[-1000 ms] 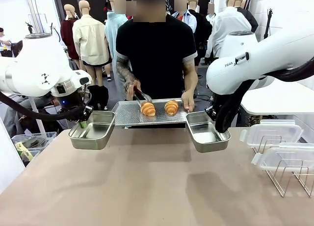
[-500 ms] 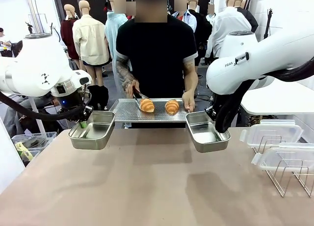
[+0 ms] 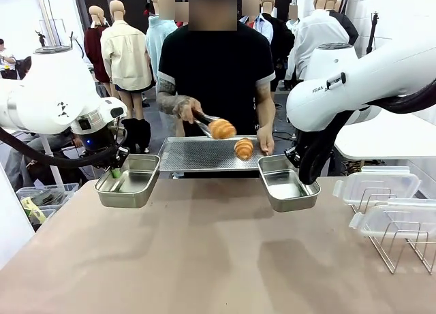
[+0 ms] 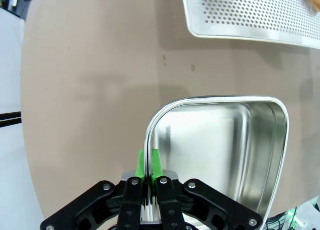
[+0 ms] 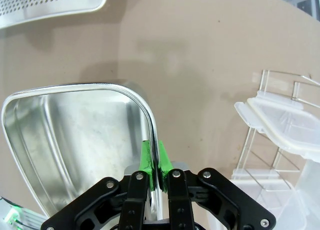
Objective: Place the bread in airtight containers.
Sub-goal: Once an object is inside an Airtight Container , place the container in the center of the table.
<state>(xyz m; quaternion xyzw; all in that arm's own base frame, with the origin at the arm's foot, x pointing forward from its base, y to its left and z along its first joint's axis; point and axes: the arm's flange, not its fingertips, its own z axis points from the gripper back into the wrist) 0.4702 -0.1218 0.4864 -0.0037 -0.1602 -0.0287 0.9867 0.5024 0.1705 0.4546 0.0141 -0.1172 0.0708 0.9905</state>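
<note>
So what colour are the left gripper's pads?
The pads are green, clearest in the left wrist view.

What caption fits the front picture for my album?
Tongs hold bread above the tray while the left gripper and right gripper hold empty pans.

Tongs (image 3: pixel 201 121) lifted left bread roll (image 3: pixel 221 129) off perforated tray (image 3: pixel 184 161), roll now airborne.

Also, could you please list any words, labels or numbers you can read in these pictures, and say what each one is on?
"FRAN": on the right arm; the rest of the word is hidden.
Small dark mark on the left arm: too small to read.
No print visible on the left pan, the right pan, the tray or the lids.
</note>
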